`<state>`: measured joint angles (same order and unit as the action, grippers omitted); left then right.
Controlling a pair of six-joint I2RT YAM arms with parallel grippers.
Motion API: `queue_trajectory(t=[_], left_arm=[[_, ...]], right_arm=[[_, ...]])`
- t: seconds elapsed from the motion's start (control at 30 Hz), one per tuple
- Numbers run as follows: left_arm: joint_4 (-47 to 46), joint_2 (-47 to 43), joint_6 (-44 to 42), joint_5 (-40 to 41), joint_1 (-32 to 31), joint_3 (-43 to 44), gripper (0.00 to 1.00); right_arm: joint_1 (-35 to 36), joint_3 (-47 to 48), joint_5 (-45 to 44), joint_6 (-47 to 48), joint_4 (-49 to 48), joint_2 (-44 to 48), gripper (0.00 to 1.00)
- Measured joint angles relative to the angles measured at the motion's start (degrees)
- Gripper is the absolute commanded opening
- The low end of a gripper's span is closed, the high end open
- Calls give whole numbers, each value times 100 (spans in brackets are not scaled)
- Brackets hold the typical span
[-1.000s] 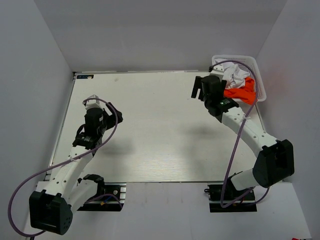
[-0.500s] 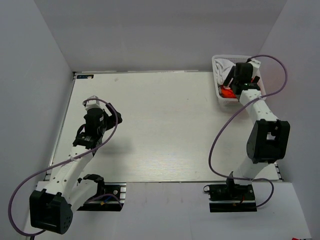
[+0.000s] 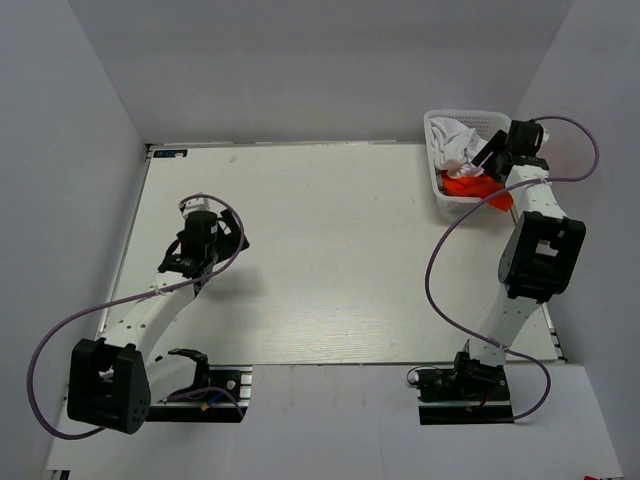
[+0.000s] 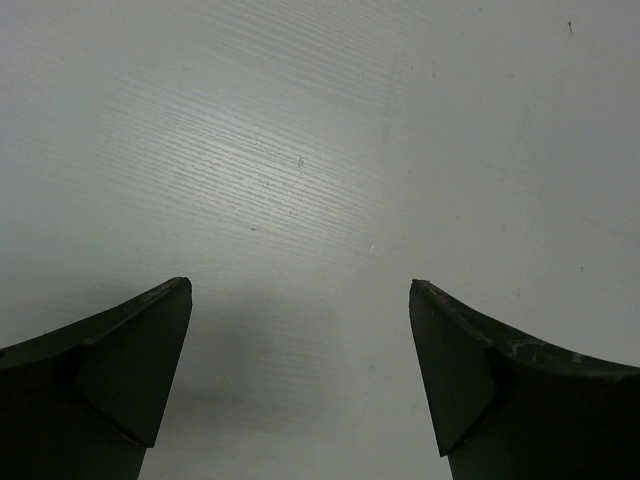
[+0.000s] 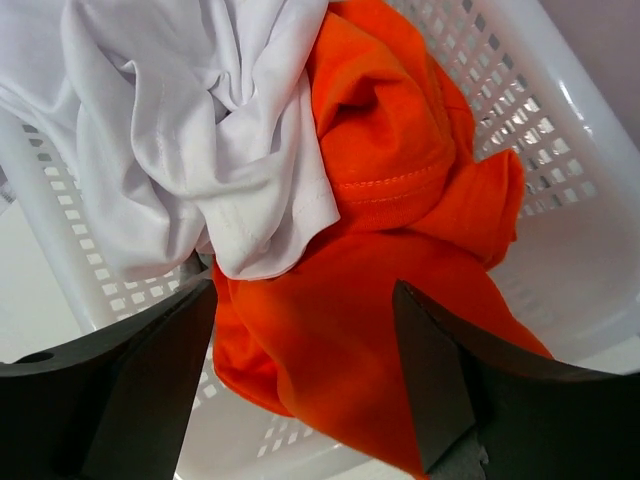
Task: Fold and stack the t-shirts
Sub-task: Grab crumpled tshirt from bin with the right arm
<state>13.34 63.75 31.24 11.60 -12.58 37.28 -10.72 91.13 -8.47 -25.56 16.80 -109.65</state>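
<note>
- Looking from the top external view: the white lattice basket (image 3: pixel 500 122) sits at the far right corner of the bench (image 3: pixel 330 260), close to the walls. Pale bench spreads wide between the arms.
- Left wrist: the left end effector (image 4: pixel 300 290) hangs with fingers apart over the wood-grain bench.
- Right wrist: the right end effector (image 5: pixel 305 290) hangs fingers apart over the basket, above the orange-red t-shirt (image 5: pixel 400 180). The white t-shirt (image 5: pixel 180 120) overlaps it.

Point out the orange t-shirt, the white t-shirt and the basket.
orange t-shirt (image 5: pixel 380 250): right wrist view, its middle fold.
white t-shirt (image 5: pixel 200 130): right wrist view, bunched middle folds.
basket (image 5: pixel 545 120): right wrist view, right lattice wall.
</note>
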Motion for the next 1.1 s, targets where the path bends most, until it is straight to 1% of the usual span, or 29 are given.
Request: queue_trajectory(t=[0.27,0.33,0.37,0.43,0.47,0.53,0.6,0.8,0.97,1.1], left_arm=[[-46,107,-31,-9,0,57,100],[-81,190,-39,-22,0,70,100],[-101,238,-44,-24,0,70,100],[-127,326,-57,-26,0,72,100],[-138,363,-61,-37,0,72,100],[-140,435,-66,-48,0,79,100],[-140,518,-74,-52,0,109,100],[-142,645,-81,-94,0,197,100],[-162,645,-81,-170,0,223,100],[-157,573,-81,-205,0,223,100]], right_arm=[[-122,142,649,-173,57,-415,76],[-122,227,767,-201,55,-553,71],[-120,245,807,-225,42,-605,64],[-122,245,896,-264,-13,-680,56],[-122,245,925,-280,-46,-704,40],[-122,245,938,-332,-90,-721,24],[-122,245,925,-400,-175,-723,0],[-122,299,831,-501,-225,-723,0],[-120,675,1091,-433,-203,-680,0],[-118,975,1276,-365,-184,-413,0]])
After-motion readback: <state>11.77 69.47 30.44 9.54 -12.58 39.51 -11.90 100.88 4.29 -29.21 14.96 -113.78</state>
